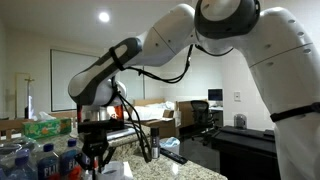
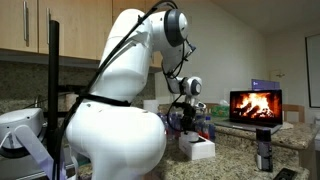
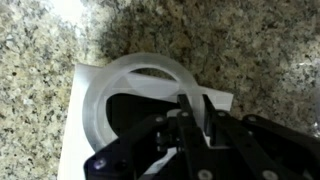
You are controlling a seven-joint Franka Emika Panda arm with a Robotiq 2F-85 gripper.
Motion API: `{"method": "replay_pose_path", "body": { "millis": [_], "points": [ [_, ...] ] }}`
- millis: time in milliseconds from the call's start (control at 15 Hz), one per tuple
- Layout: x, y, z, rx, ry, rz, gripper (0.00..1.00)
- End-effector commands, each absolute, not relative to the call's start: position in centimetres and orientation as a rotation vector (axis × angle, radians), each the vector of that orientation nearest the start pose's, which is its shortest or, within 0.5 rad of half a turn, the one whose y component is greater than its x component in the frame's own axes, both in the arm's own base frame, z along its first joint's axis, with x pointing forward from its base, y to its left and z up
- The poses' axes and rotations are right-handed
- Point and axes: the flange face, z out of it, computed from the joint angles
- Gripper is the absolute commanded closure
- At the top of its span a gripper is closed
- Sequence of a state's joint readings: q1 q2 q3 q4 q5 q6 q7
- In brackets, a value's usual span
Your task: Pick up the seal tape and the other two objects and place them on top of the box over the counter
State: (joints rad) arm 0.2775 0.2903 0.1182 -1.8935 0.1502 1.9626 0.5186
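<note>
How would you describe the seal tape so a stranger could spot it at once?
Find the speckled granite counter and, on it, the flat white box. The seal tape is over that box, at the tips of the tool: a small white ring with a wide centre hole, the only round, hollow thing there.

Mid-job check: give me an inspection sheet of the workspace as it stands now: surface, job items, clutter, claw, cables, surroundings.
Surface: speckled granite counter, bare around the box.
Job's things: seal tape sits over the white box; whether it rests on it cannot be told. Dark cylinder stands upright on the counter, apart from the box. Remote-like item lies near the cylinder.
Clutter: water bottles, green tissue box, laptop showing a fire.
Claw: claw shut on the tape's rim.
Cables: black cable looping under the arm.
Surroundings: wooden cabinets, ceiling light.
</note>
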Motion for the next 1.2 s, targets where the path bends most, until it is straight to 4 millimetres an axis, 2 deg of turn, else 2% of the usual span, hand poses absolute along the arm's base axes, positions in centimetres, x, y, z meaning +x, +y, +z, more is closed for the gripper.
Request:
{"method": "replay_pose_path", "body": {
  "millis": [0, 533, 933, 1000, 1067, 1133],
  "points": [
    [53.5, 22.5, 35.0, -3.029, 0.393, 0.354, 0.90],
    [54.7, 21.7, 34.5, -3.016, 0.446, 0.276, 0.90],
    [54.7, 21.4, 34.1, -3.009, 0.435, 0.257, 0.91],
    [54.7, 21.5, 34.1, -3.010, 0.422, 0.250, 0.61],
    [54.8, 21.8, 34.2, -3.011, 0.414, 0.242, 0.90],
    [54.8, 21.9, 34.3, -3.010, 0.406, 0.234, 0.88]
  ]
}}
